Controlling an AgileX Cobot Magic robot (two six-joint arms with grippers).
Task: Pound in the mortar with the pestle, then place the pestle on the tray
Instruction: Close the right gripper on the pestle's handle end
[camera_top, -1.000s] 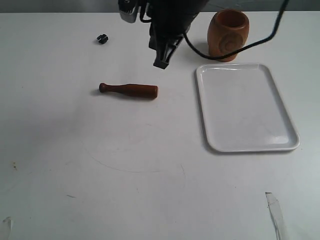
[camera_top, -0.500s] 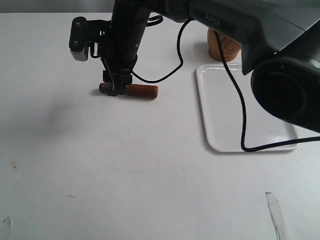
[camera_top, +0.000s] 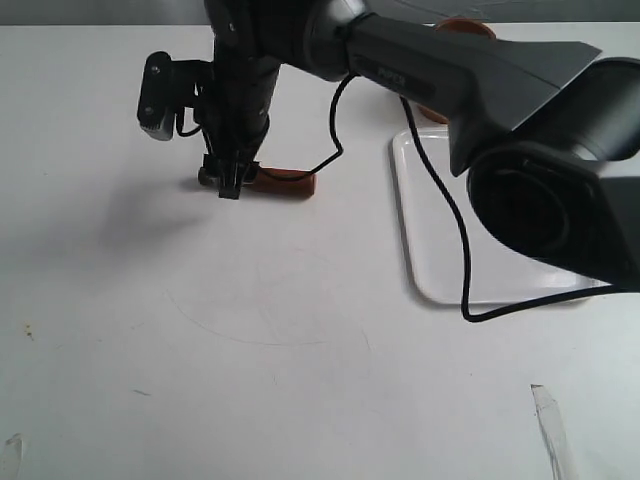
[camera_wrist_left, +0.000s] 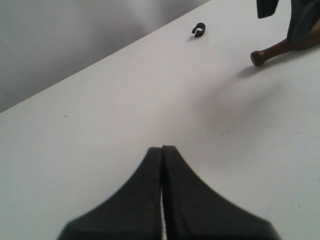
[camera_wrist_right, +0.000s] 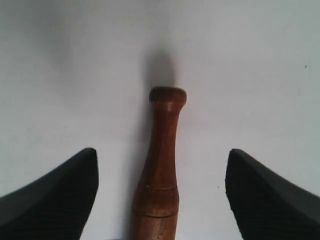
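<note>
The dark reddish-brown pestle (camera_top: 285, 183) lies flat on the white table, thick end toward the tray. My right gripper (camera_top: 232, 180) has come down over its narrow half. In the right wrist view the right gripper (camera_wrist_right: 161, 151) is open, with a black finger (camera_wrist_right: 75, 185) on either side of the pestle (camera_wrist_right: 160, 170) and a gap on both sides. The white tray (camera_top: 440, 230) lies to the right, partly behind the arm. Only the mortar's rim (camera_top: 465, 25) shows above the arm. My left gripper (camera_wrist_left: 162, 148) is shut and empty, over bare table away from the pestle knob (camera_wrist_left: 260, 56).
A tiny black object (camera_wrist_left: 198, 30) lies on the table beyond the pestle's knob. The right arm and its cable cross the upper middle of the exterior view and hang over the tray's left rim. A transparent strip (camera_top: 550, 425) lies near the front right.
The right arm swung left and came down from above the table, and its open fingers now straddle the pestle's narrow part. The pestle has not moved.
</note>
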